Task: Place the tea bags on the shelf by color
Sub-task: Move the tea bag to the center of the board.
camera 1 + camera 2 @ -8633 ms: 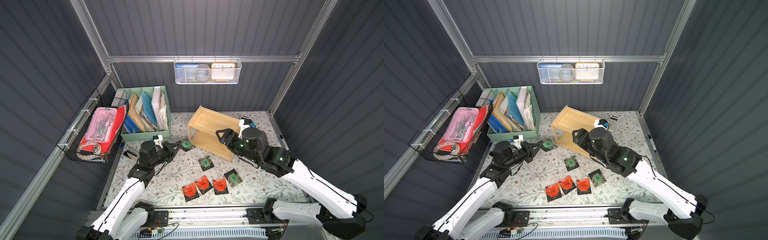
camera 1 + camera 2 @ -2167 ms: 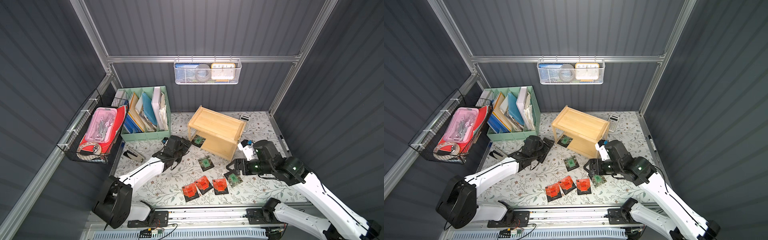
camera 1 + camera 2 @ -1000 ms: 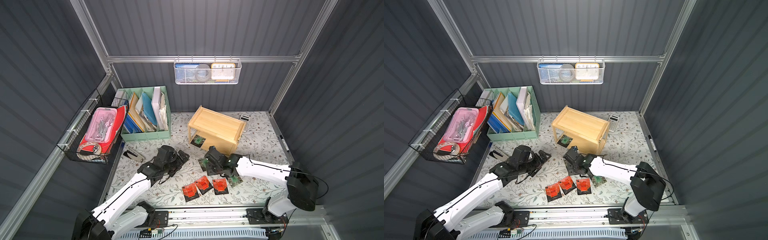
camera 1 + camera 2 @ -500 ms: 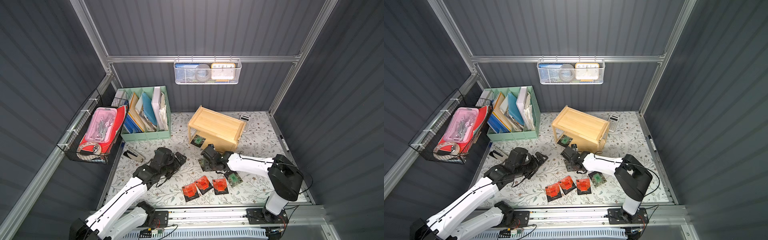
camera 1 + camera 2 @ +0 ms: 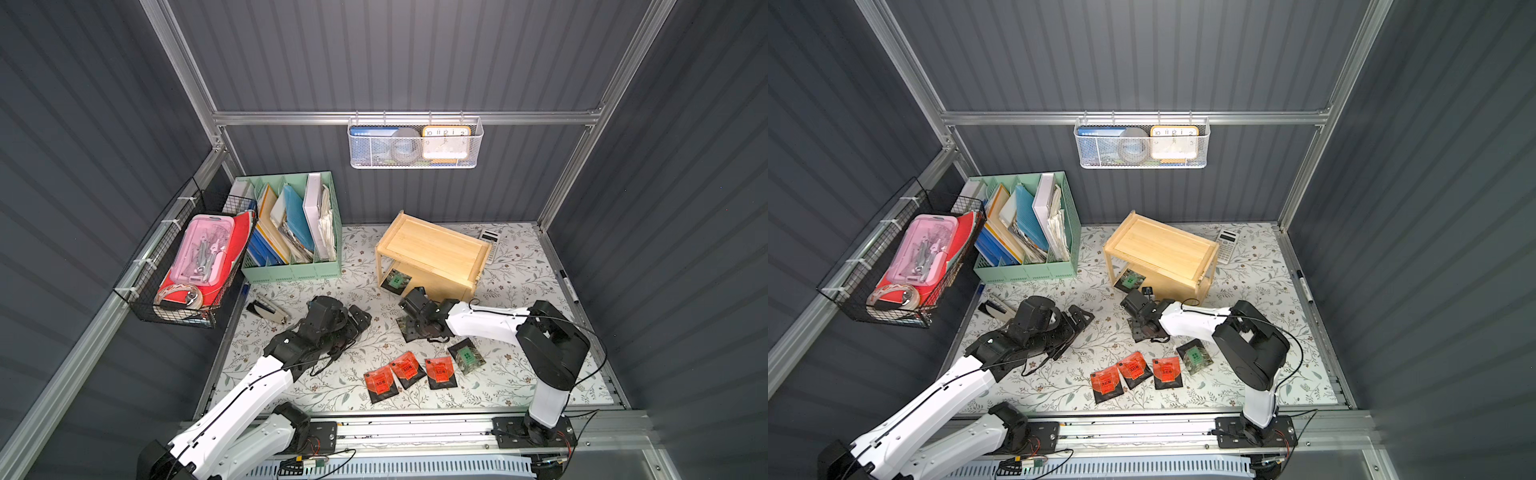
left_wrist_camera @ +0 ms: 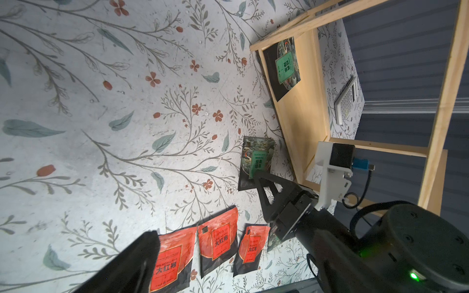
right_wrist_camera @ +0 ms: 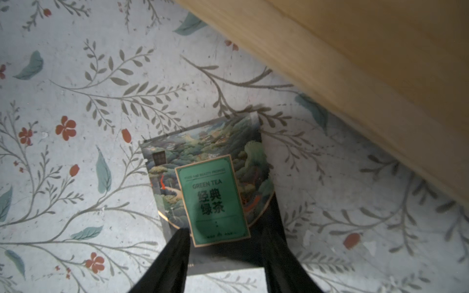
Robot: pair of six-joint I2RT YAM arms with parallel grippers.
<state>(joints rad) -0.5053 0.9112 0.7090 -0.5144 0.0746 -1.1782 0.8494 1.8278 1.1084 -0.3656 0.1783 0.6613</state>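
Note:
The light wooden shelf (image 5: 432, 245) (image 5: 1160, 245) stands at the back middle, with one green tea bag (image 5: 396, 281) (image 6: 284, 66) on its lower board. A second green tea bag (image 7: 210, 182) (image 6: 256, 159) lies flat on the mat before the shelf. My right gripper (image 7: 225, 233) (image 5: 415, 326) is down over it, open, one finger on each side of its label. A third green bag (image 5: 466, 356) and three red tea bags (image 5: 378, 384) (image 5: 406, 369) (image 5: 440, 372) lie near the front. My left gripper (image 5: 357, 320) hovers open and empty, left of them.
A mint-green file organizer (image 5: 291, 232) stands at the back left, next to a black wire basket (image 5: 187, 266) on the left rail. A white mesh basket (image 5: 415, 143) hangs on the back wall. A calculator (image 5: 490, 241) lies behind the shelf and a stapler (image 5: 266, 309) by the left edge.
My right gripper has shifted a little left toward the shelf and settled over the green tea bag. The left arm has drawn back slightly toward the front left.

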